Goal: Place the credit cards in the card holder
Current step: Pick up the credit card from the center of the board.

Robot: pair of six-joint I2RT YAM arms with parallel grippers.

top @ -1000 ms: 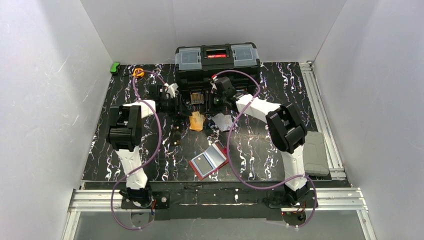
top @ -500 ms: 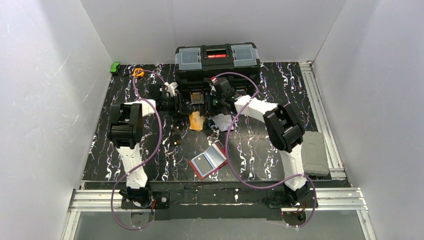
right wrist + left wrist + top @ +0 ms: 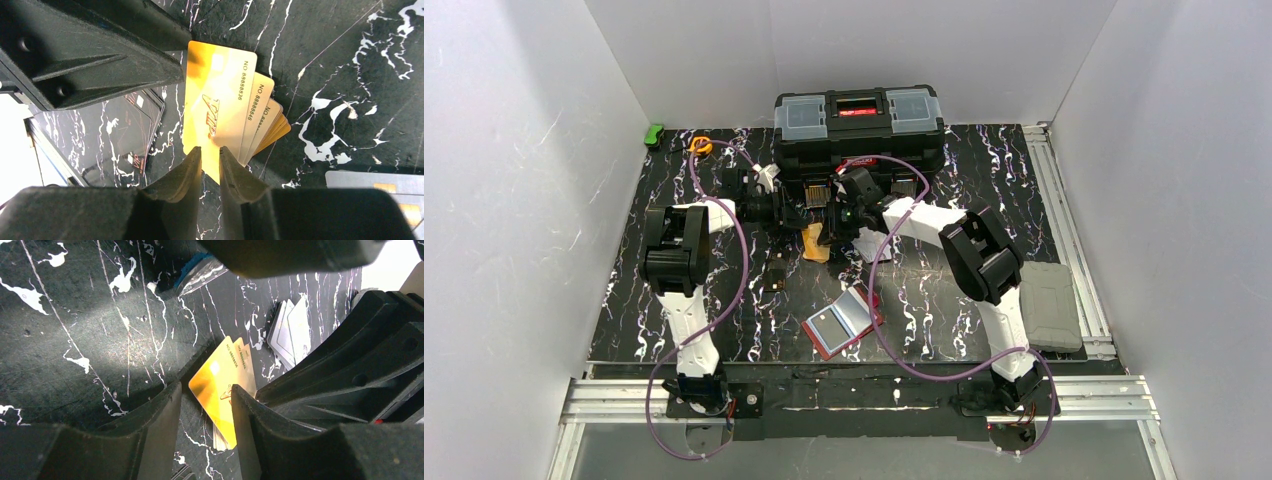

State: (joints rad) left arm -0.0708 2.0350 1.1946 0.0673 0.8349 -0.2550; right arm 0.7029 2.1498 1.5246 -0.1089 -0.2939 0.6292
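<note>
A fanned pile of orange credit cards [image 3: 815, 241] [image 3: 220, 107] [image 3: 220, 385] lies on the black marbled table, just in front of the toolbox. My left gripper [image 3: 794, 213] [image 3: 206, 397] is open low over the pile's corner, and its right finger lies over the top card. My right gripper [image 3: 844, 216] [image 3: 207, 152] faces it from the other side. Its jaws stand a narrow gap apart over the top card's near corner. Whitish-grey credit cards [image 3: 290, 332] [image 3: 390, 187] lie beside the pile. The red card holder [image 3: 844, 320] lies open nearer the bases.
The big black toolbox [image 3: 859, 125] stands right behind both grippers. Dark cards [image 3: 125, 125] lie left of the orange pile. A grey case [image 3: 1049, 305] sits at the table's right edge. At the back left are a pair of orange-handled scissors and a green object [image 3: 655, 134].
The right arm has swung left, bringing its gripper over the orange pile, opposite the left gripper. Both grippers' jaws have narrowed. The cards and holder have not moved.
</note>
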